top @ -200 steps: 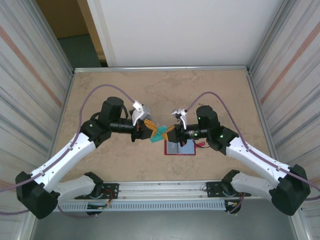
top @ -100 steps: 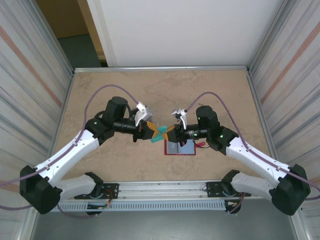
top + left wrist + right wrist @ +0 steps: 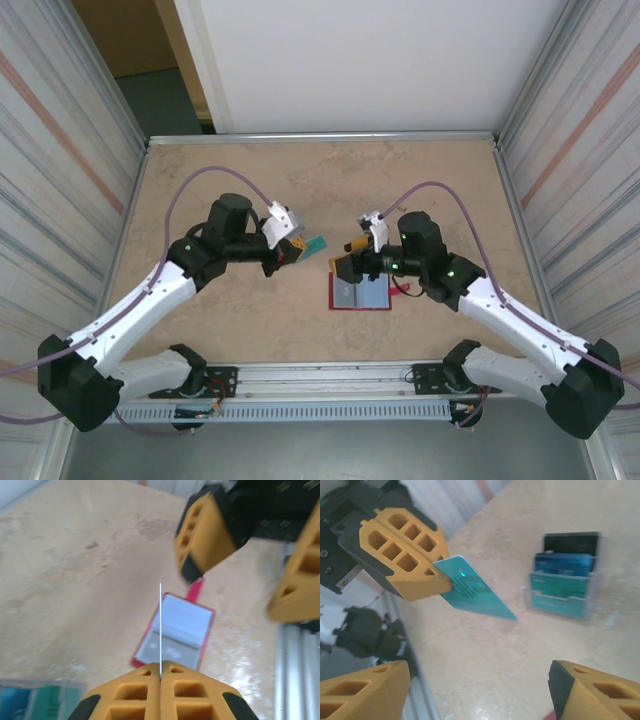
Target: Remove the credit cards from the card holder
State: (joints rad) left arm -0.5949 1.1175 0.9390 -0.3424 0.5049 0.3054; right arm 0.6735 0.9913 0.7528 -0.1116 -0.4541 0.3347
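Nearest the arm bases, the card holder [image 3: 360, 293] lay flat and open on the table [image 3: 220, 180], pale blue-grey panels up, its little red tab [image 3: 404, 290] sticking out on the right edge. The right gripper [image 3: 347, 268] hovered well above its far-left corner with the jaws spread wide and nothing in them. A bit further out, the left gripper [image 3: 292, 250] had its jaws clamped on a teal card [image 3: 472, 591], pinched by one end so most of it stuck out in the air, well clear of the holder. Beyond that, the right wrist view showed a clear tiered stand [image 3: 565, 580] on the table with dark, blue and teal cards sitting in its steps. So my read was that this was the "one card out, now park it" step. The next move probably meant the left arm swinging the card over to the stand or a bare patch of table and letting go gently, since a thin card held by one end can twist. The right one was well placed to drop back onto the holder. I honestly couldn't tell whether any cards were left in those panels.
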